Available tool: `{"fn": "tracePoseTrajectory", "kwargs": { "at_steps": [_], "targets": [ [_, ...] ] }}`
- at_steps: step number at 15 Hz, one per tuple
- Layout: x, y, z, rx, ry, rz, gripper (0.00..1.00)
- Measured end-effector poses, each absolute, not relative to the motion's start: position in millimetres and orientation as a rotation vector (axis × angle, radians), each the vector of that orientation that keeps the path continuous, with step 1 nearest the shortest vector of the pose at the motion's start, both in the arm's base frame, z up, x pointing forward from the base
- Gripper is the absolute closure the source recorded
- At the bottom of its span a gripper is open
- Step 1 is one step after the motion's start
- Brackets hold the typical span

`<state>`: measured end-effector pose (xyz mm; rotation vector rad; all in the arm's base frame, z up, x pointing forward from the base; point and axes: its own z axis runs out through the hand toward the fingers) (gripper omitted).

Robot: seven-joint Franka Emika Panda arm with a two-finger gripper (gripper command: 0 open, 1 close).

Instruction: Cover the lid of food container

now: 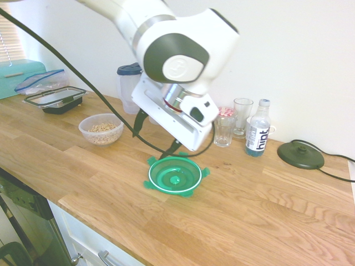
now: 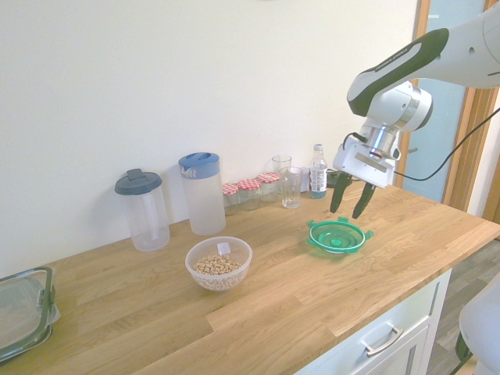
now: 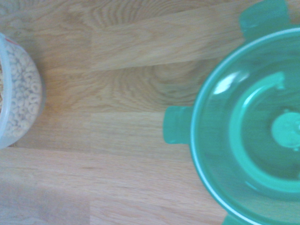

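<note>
Operator: State the end effector's condition.

Arm: My gripper (image 2: 345,214) is wide open, its two fingers spread and nothing held between them. It is tilted and hangs well above the lid.

Operator: Locate the lid.

Arm: The green lid (image 2: 337,237) lies flat on the wooden worktop (image 2: 269,312), clip tabs spread around its rim. Take it as the clock centre in the second exterior view, 12 o'clock at the top of the picture.

Operator: List the remaining items, near to far from that centre.

Arm: The labelled bottle (image 2: 318,176) stands between 11 and 12 o'clock. Two clear glasses (image 2: 291,191) stand between 10 and 11. The jars with red-checked lids (image 2: 248,195) are at about 10. The food container (image 2: 219,266), a clear round bowl, sits between 8 and 9; its top is uncovered and beige ring-shaped pieces (image 3: 22,93) lie inside. The blue-lidded jug (image 2: 203,199) is upright between 9 and 10. The dark-lidded jug (image 2: 146,215) stands beyond it, just past 9. Farthest out, between 8 and 9, is the rectangular container (image 2: 27,312), partly out of frame.
</note>
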<state>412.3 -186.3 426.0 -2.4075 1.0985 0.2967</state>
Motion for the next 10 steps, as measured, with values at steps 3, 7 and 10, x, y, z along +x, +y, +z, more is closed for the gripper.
{"fn": "tracePoseTrajectory", "kwargs": {
  "at_steps": [3,7,10],
  "targets": [
    [414,-228,402,-2.335,1.067,0.322,0.00],
    [409,-286,363,-2.243,1.025,0.308,0.00],
    [421,-301,339,-2.249,1.003,0.326,0.00]
  ]
}}
